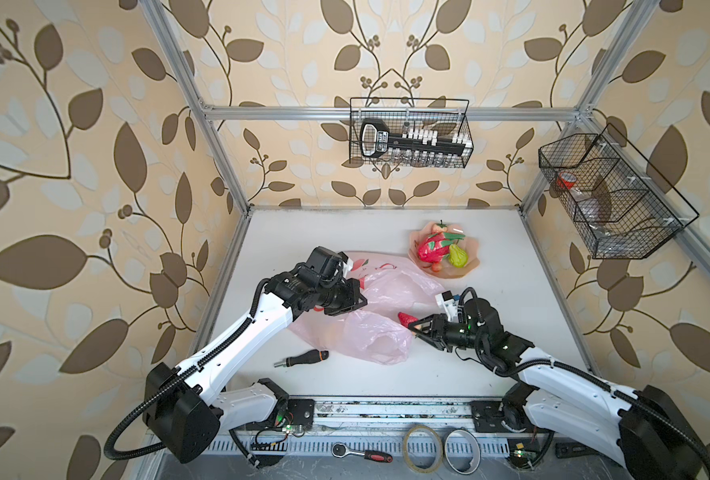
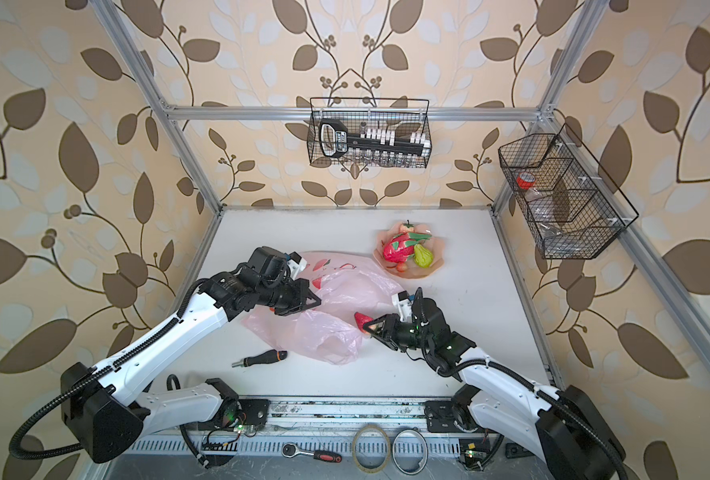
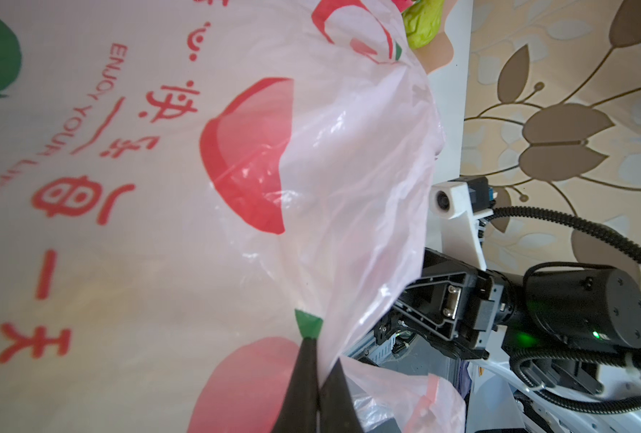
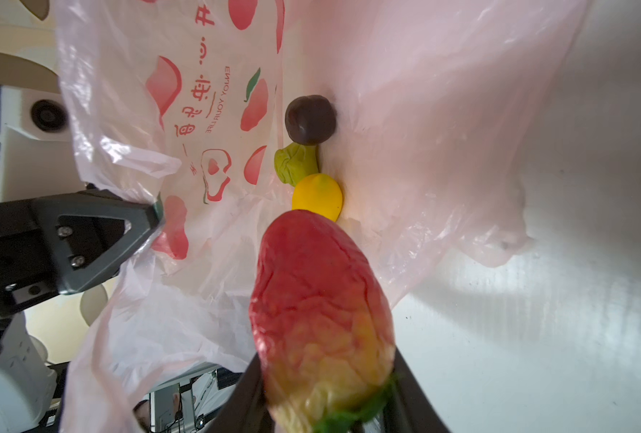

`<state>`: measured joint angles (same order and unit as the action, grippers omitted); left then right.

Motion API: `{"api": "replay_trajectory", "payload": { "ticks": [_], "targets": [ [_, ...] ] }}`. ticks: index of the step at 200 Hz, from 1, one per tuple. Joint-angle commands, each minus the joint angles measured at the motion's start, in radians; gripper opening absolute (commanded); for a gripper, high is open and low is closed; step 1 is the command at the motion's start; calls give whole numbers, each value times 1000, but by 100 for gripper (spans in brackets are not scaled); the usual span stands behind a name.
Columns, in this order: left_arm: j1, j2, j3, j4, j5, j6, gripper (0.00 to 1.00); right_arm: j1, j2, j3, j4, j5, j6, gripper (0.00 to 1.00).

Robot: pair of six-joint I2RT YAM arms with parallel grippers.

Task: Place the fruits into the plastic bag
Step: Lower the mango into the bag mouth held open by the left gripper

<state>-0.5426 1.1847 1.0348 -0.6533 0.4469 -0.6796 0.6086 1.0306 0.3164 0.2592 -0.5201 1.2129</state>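
Note:
The pale-pink plastic bag (image 1: 380, 328) (image 2: 332, 332) lies mid-table. My left gripper (image 1: 363, 302) (image 3: 322, 356) is shut on a fold of its film and holds the mouth up. At that mouth my right gripper (image 1: 412, 326) (image 4: 326, 390) is shut on a red strawberry (image 1: 406, 319) (image 4: 319, 300). The right wrist view shows a dark plum (image 4: 310, 119), a green fruit (image 4: 295, 163) and a yellow lemon (image 4: 317, 197) inside the bag. A dragon fruit (image 1: 432, 247) and a green pear (image 1: 458, 257) rest on the peach plate (image 1: 471, 270) behind, along with small fruits.
A black-handled screwdriver (image 1: 301, 358) lies in front of the bag. Wire baskets hang on the back wall (image 1: 410, 133) and the right wall (image 1: 611, 195). A ratchet (image 1: 361, 453) and tape rings (image 1: 423, 448) sit on the front rail.

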Motion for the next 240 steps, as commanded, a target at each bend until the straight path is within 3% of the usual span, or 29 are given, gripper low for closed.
{"api": "replay_trajectory", "payload": {
  "ticks": [1, 79, 158, 214, 240],
  "targets": [
    [1, -2, 27, 15, 29, 0, 0, 38, 74, 50, 100, 25, 30, 26],
    [-1, 0, 41, 18, 26, 1, 0, 182, 426, 268, 195, 42, 35, 24],
    [-3, -10, 36, 20, 22, -4, 0, 222, 739, 500, 256, 22, 88, 23],
    [-4, -4, 47, 20, 18, -5, 0, 246, 872, 571, 314, -5, 139, 24],
    [-4, -1, 48, 20, 16, -2, 0, 254, 882, 576, 294, -7, 137, 31]
  ]
}}
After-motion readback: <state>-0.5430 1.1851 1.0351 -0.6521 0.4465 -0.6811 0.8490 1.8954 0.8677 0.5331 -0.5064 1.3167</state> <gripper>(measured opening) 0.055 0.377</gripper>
